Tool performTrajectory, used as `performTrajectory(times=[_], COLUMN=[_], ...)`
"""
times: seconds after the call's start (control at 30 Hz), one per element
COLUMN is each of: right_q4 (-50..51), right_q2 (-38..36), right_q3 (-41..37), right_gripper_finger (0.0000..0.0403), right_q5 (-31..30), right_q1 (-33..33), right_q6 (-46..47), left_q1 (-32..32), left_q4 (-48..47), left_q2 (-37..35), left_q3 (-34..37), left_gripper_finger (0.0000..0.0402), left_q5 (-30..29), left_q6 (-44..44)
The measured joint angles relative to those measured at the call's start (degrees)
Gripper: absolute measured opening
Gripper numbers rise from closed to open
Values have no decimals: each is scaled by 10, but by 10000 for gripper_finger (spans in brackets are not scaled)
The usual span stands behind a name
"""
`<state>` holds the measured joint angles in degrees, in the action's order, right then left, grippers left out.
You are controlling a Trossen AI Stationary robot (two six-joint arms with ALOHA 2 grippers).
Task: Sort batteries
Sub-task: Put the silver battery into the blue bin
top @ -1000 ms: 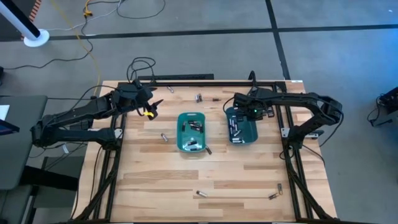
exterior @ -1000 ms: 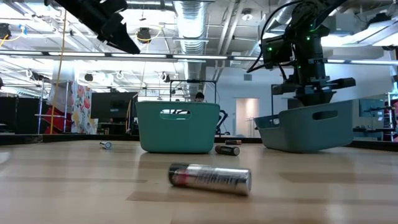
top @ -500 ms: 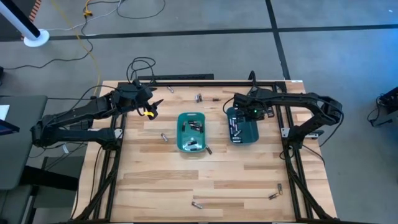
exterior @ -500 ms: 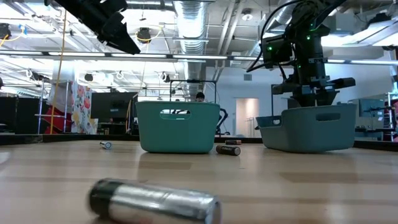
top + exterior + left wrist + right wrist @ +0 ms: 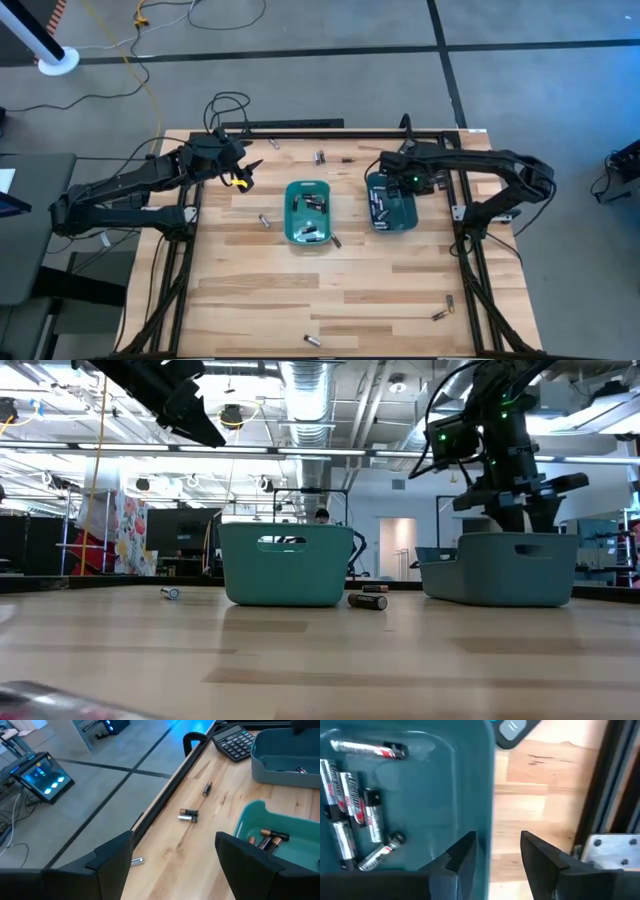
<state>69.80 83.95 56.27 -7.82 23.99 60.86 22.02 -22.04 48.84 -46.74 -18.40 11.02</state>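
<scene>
We are seeing the right end effector (image 5: pixel 492 852) straddling the rim of the darker teal tray (image 5: pixel 400 212) — one finger inside, one outside, jaws parted and holding nothing. Away from that rim, silvery batteries (image 5: pixel 355 807) are lying on the tray floor. The left end effector (image 5: pixel 175 857) is hanging wide open and empty beyond the lighter teal tray (image 5: pixel 292 232); loose batteries (image 5: pixel 188 814) are lying ahead of it on the bench (image 5: pixel 260 290).

Teal trays (image 5: pixel 308 214); silver batteries (image 5: pixel 351 795) with red-black labels; pale striped wood table (image 5: pixel 260 280); black calculator (image 5: pixel 235 742).
</scene>
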Motion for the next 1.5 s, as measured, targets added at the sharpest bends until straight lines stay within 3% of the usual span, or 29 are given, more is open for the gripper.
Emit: performTrajectory(times=[0.17,0.37,0.5,0.63,0.77,0.87,1.07,1.27,1.5], right_q4=[5,5,7,15,28,38,60,69,70], right_q2=[-51,-174,-264,-335,-377,-389,-388,-385,-361], right_q3=[0,0,0,0,0,0,0,0,0], right_gripper_finger=[168,168,168,168,168,168,168,168,168], right_q5=[-19,-55,-91,-116,-120,-120,-120,-120,-120], right_q1=[-12,-41,-65,-98,-141,-179,-259,-362,-483], right_q6=[-7,-2,30,62,81,83,87,130,199], left_q1=[0,-18,-67,-144,-229,-271,-351,-442,-496], left_q4=[1,1,1,-12,-24,-54,-164,-257,-261], left_q2=[0,0,1,31,93,143,251,384,542], left_q3=[0,-18,-36,-71,-120,-167,-276,-370,-436], left_gripper_finger=[277,277,277,277,277,277,277,277,277], left_q5=[1,0,-5,-61,-123,-134,-116,-107,-41], left_q6=[-1,57,60,44,39,5,-108,-130,-163])
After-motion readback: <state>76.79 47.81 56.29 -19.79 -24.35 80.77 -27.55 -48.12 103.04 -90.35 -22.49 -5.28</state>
